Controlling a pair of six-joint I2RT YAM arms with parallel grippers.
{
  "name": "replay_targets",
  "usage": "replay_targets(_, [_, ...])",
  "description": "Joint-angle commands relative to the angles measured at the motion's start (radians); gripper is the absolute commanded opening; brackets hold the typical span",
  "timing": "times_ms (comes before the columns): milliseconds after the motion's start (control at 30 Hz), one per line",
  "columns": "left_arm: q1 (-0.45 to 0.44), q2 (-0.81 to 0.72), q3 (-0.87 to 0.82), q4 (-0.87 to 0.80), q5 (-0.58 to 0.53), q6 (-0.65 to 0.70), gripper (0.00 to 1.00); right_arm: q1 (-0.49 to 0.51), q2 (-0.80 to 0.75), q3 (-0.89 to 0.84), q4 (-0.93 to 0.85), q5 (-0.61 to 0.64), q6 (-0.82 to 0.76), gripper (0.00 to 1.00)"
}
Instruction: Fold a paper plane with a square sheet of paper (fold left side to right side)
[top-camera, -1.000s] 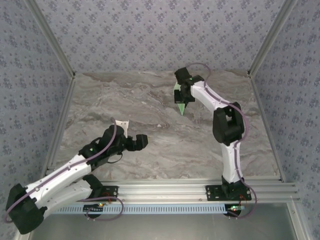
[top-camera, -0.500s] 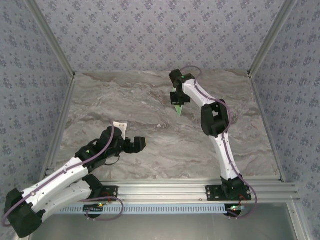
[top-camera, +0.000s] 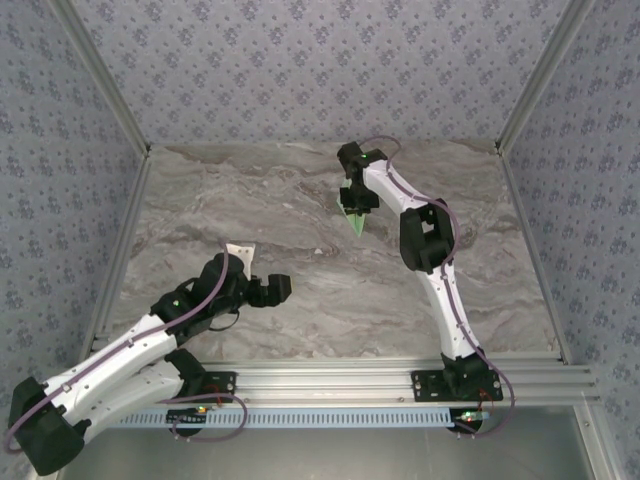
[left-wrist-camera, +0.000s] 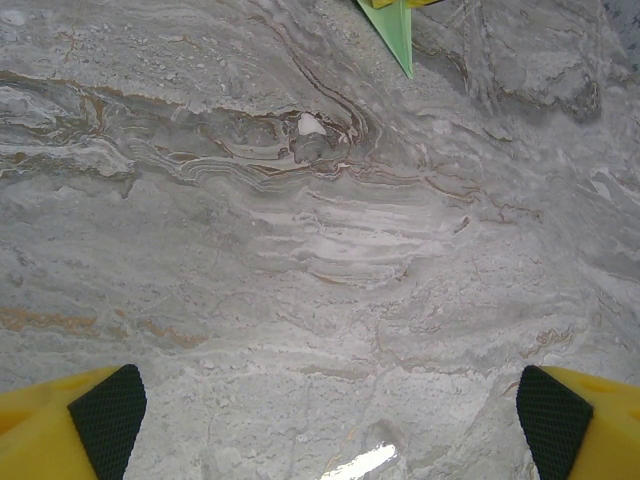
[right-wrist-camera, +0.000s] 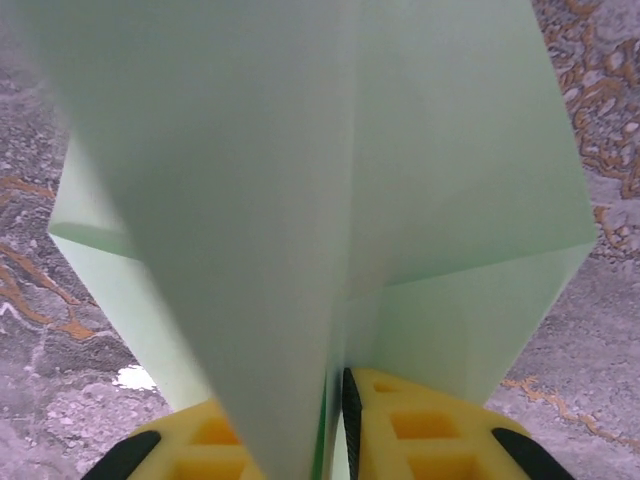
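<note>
**Inspection: paper plane at the right gripper near the far edge of the table; left gripper standing open**

The right arm is reaching out across the table (top-camera: 250, 190) towards its far edge, a little right of the middle. The right gripper (top-camera: 353, 203) is pointing down there, and the paper plane (top-camera: 352, 217) is sitting between its opening fingers with its sharp tip aimed at the near edge. The tip is showing against the marble surface; whether it is touching the table cannot be told.

In the right wrist view, the two yellow fingers (right-wrist-camera: 420, 432) are sitting close together with only a thin slit between them. The folded middle of the pale green paper is running into that slit, and the jaws are opening around it. The paper's flaps are spreading out to both sides beyond the fingers, and a centre crease is running straight away from the camera.

The left arm is lying bent over the near left part of the table. The left gripper (top-camera: 277, 289) is pointing towards the middle of the table and sitting well apart from the plane. In the left wrist view its fingers (left-wrist-camera: 105, 412) are standing wide apart at the two lower corners, black pads facing inward, over bare marble. The plane's green tip is showing at the top of that view.
</note>
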Motion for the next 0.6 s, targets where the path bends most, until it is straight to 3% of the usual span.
replay_targets(0, [0.003,-0.002,0.01,-0.017,-0.011,0.008,0.98,0.008,0.045,-0.009,-0.047,-0.03,-0.004,0.22])
replay_targets(400, [0.003,0.015,0.018,-0.019,-0.009,0.005,0.98,0.017,-0.05,-0.025,-0.051,0.03,-0.022,0.23])
replay_targets(567, [0.01,0.01,0.028,-0.016,-0.003,0.005,0.98,0.021,-0.105,-0.027,-0.065,0.045,-0.034,0.29])
